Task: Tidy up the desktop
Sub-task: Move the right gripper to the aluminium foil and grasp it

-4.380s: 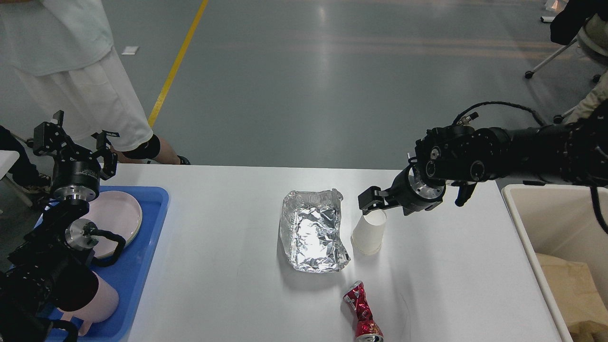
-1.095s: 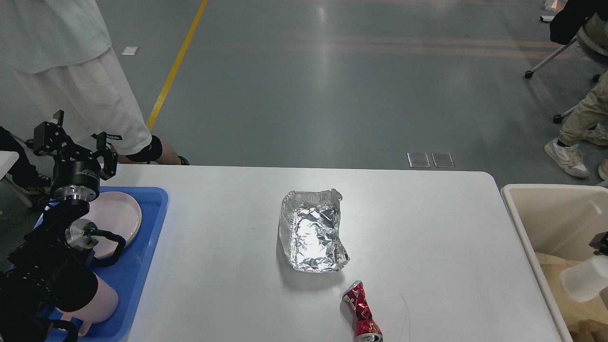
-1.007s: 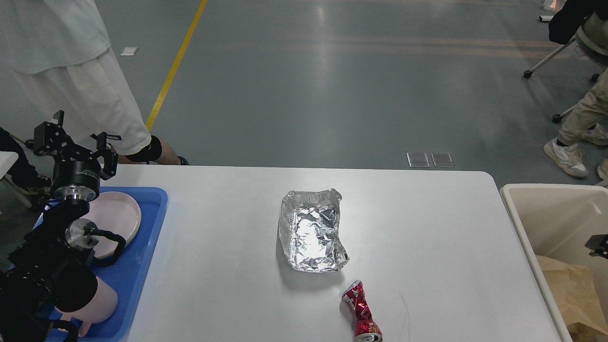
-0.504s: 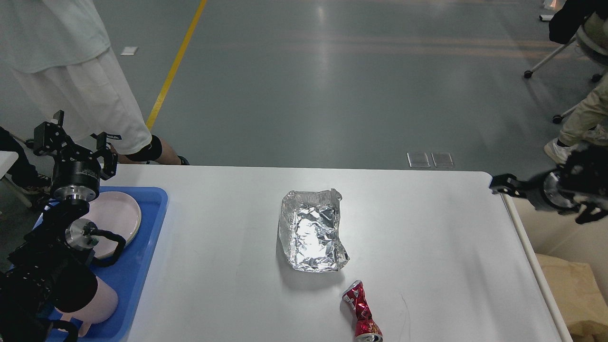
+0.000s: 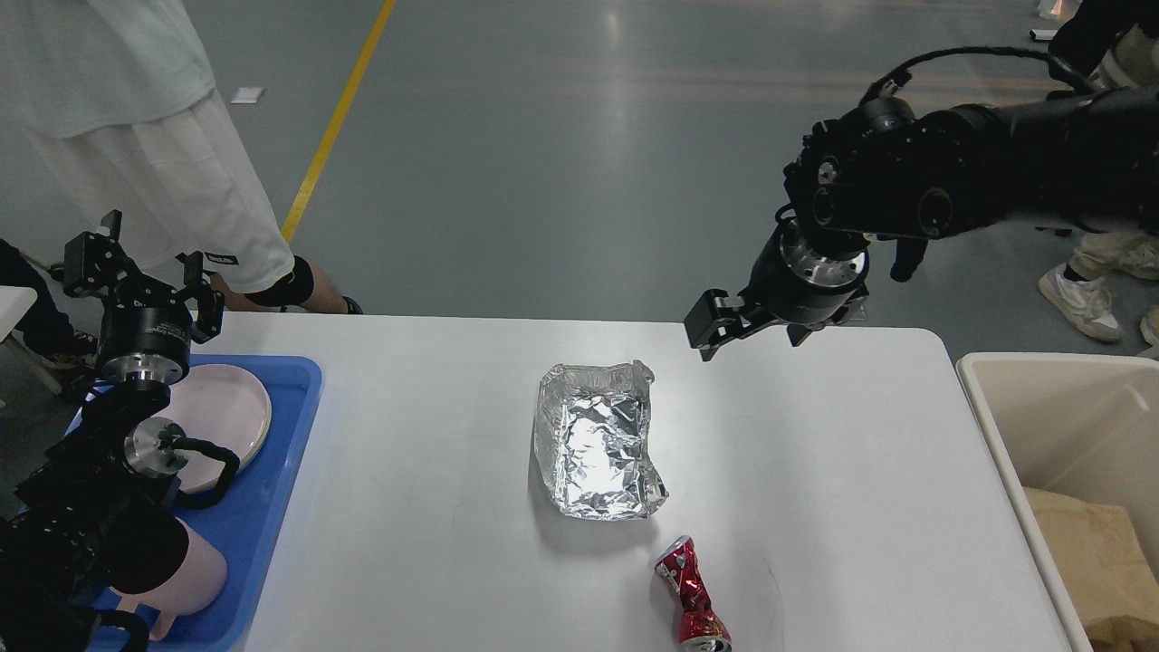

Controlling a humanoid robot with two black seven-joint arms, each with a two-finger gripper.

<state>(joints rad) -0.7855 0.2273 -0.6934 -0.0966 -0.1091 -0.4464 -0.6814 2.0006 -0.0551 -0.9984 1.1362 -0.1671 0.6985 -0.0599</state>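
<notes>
The white desktop holds a crumpled foil tray in the middle and a crushed red can near the front edge. My right gripper hangs above the table's far edge, right of and behind the foil tray, with nothing in it. Its dark fingers are spread apart. My left gripper is open and empty, raised above the far end of the blue tray.
The blue tray at the left holds a pink plate and a pink cup. A beige bin with brown paper stands at the right. A person stands behind the table's left corner.
My right arm dropped a white cup into the beige bin, then swung back left and up over the table's far edge. The left arm has not moved.
</notes>
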